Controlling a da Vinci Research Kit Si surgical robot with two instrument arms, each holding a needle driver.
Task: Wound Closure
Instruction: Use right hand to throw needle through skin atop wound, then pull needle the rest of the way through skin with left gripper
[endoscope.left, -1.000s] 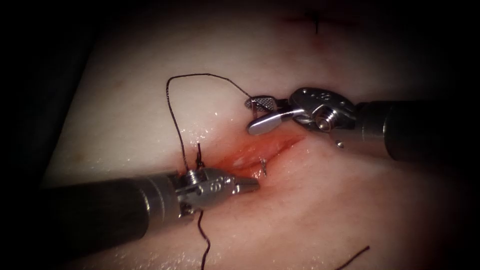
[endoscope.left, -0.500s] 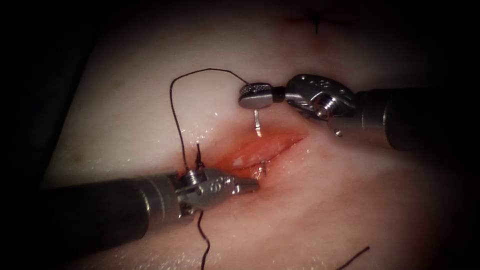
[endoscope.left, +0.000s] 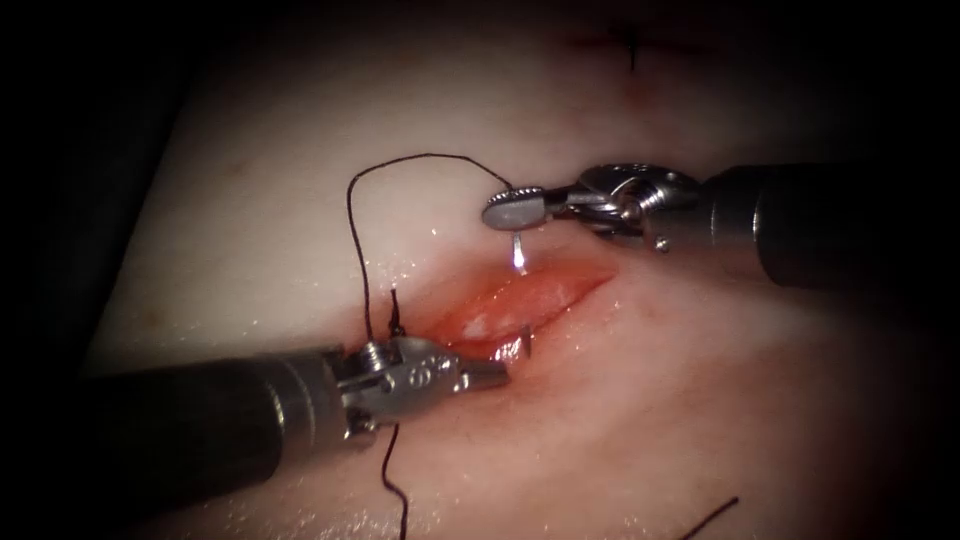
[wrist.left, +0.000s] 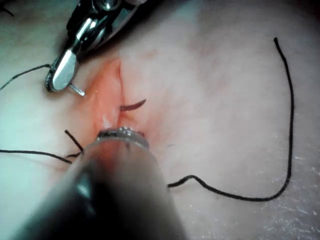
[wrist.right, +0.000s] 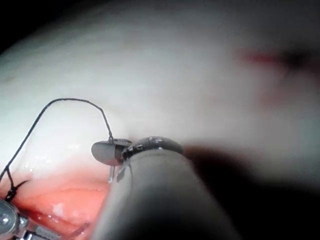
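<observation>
So the cut (endoscope.left: 520, 300) is the landmark here, a glossy lens-shaped opening with red fluid (endoscope.left: 480, 325) pooled at its left end, sitting in pale, wet, soft-looking tissue (endoscope.left: 250, 230). Just off the cut's left end the left tool (endoscope.left: 490, 375) lies low with its jaws closed; they seem to hold nothing, and its tip rests right at the lower lip next to the needle's tip coming out at that edge. A knot with a stubby cut end (endoscope.left: 396, 312) stands at the cut's left end too, and from there the thin dark braided thread (endoscope.left: 352, 230) climbs away from the cut, arcs over and runs to the right tool (endoscope.left: 515, 210). That one hovers just above the cut's upper lip with its jaws clamped on the needle (endoscope.left: 518, 250) near its thread end, so the shiny steel curve goes down into the tissue at the upper lip, and I'd say its tip comes out at the lower lip. If it were me I'd keep the grip firm and square so the curve doesn't twist, keep the thread loop slack, and not let the left tool crowd that tip.
</observation>
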